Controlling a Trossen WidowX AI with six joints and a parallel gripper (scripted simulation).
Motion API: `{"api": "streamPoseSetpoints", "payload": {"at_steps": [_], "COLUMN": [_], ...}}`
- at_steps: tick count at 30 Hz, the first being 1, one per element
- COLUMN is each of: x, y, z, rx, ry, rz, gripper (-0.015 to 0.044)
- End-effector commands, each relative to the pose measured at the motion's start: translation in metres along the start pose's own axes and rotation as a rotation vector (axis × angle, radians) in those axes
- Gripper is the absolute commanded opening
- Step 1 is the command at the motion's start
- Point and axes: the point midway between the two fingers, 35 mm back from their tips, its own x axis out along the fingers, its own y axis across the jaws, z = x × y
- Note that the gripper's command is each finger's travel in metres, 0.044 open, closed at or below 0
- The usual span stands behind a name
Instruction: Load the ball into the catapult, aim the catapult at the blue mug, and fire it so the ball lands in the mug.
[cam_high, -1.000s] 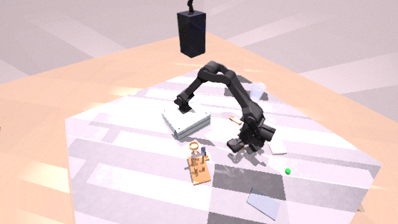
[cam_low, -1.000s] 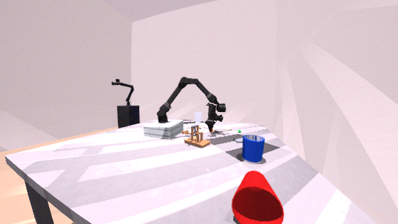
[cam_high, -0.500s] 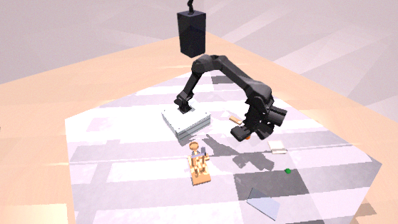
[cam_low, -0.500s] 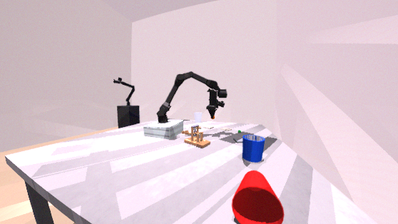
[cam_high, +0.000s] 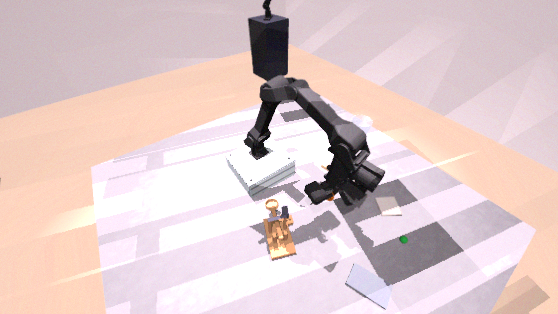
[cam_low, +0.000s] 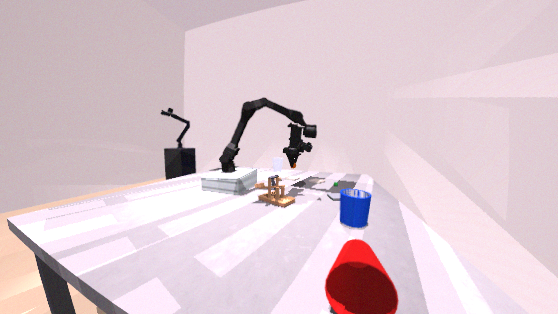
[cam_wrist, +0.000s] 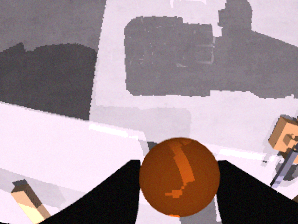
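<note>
My gripper (cam_high: 326, 196) (cam_low: 294, 161) (cam_wrist: 178, 169) is shut on the orange ball (cam_high: 330, 197) (cam_low: 295, 164) (cam_wrist: 180, 176) and holds it above the table, fingers pointing down. The wooden catapult (cam_high: 275, 231) (cam_low: 275, 192) stands on the table to the left of the gripper in the top view, with its round spoon at the end nearer the arm's base. A corner of it shows at the right edge of the wrist view (cam_wrist: 285, 133). The blue mug (cam_low: 355, 207) stands upright nearer the exterior camera, well away from the catapult.
A red cup (cam_low: 361, 280) lies on its side in front of the blue mug. A small green ball (cam_high: 403, 239) (cam_low: 336, 184), flat tiles (cam_high: 389, 205) (cam_high: 369, 285) and a clear glass (cam_low: 277, 163) are on the table. The arm's white base block (cam_high: 260, 172) (cam_low: 230, 180) is behind the catapult.
</note>
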Motion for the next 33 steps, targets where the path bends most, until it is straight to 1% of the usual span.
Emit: {"api": "streamPoseSetpoints", "payload": {"at_steps": [1,11,20,27,33], "x": [0.005,0.019,0.031,0.038,0.041], "y": [-0.029,-0.090,-0.133,-0.157,-0.159], "z": [-0.010,-0.040,-0.075,-0.103,-0.106], "rx": [0.036,0.131,0.215,0.274,0.279], "ry": [0.041,0.135,0.221,0.281,0.286], "rz": [-0.008,-0.002,0.021,0.047,0.050], "gripper": [0.0000,0.0000,0.0000,0.0000,0.0000]}}
